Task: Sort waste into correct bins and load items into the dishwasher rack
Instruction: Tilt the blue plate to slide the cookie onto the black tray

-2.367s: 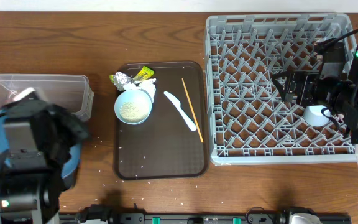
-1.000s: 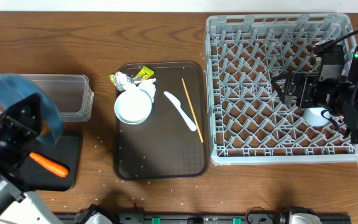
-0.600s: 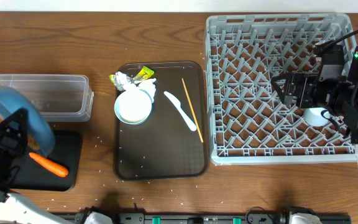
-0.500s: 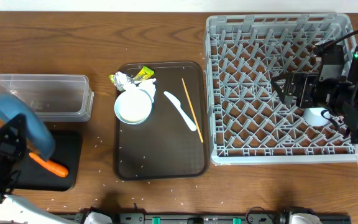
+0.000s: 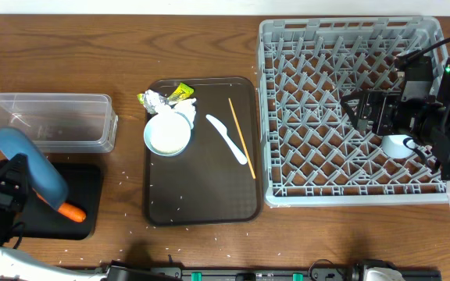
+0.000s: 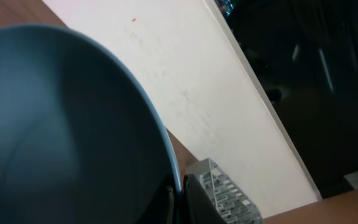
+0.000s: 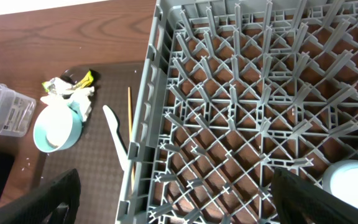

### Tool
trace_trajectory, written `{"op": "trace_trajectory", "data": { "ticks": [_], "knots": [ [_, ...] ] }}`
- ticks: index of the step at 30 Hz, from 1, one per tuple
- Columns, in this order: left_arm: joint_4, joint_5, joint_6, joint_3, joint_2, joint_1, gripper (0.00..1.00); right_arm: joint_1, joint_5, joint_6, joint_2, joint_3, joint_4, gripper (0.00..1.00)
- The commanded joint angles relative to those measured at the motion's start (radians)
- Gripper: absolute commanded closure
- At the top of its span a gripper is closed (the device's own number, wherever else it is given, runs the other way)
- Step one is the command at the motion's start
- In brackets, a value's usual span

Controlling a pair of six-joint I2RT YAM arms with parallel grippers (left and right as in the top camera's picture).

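One yellow wrapper (image 5: 180, 91), print unreadable, beside foil (image 5: 152, 99)

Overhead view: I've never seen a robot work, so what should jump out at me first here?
The big grey rack fills the right side, almost bare but for one small cup near its right edge. At the lower left the left gripper holds a blue plate steeply tilted over a black tray with a carrot in it. Between them lies a brown tray with a bowl, knife and chopstick.
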Motion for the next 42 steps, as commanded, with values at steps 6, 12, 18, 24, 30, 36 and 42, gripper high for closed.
{"op": "trace_trajectory", "data": {
  "ticks": [6, 12, 18, 24, 30, 36, 42],
  "knots": [
    [-0.056, 0.001, 0.133, -0.006, 0.0, 0.007, 0.94, 0.01, -0.001, 0.014, 0.002, 0.009, 0.002, 0.09],
    [-0.034, -0.047, 0.195, -0.02, 0.009, -0.008, 0.94, 0.01, -0.001, 0.014, 0.002, 0.009, 0.002, 0.09],
    [0.002, -0.032, 0.219, -0.035, 0.037, -0.098, 0.94, 0.01, -0.001, 0.014, 0.002, 0.009, 0.0, 0.09],
    [0.019, 0.056, 0.288, -0.035, 0.047, -0.166, 0.94, 0.01, -0.001, 0.014, 0.002, 0.009, -0.002, 0.08],
    [0.021, -0.42, 0.0, -0.039, 0.04, -0.148, 0.94, 0.01, 0.0, 0.014, 0.002, 0.009, -0.008, 0.08],
    [0.103, -0.176, 0.007, -0.047, 0.041, -0.147, 0.94, 0.01, 0.0, 0.014, 0.002, 0.009, -0.001, 0.08],
    [0.105, 0.046, 0.166, -0.048, 0.043, -0.148, 0.94, 0.01, 0.0, 0.014, 0.002, 0.009, 0.001, 0.08]
  ]
}}
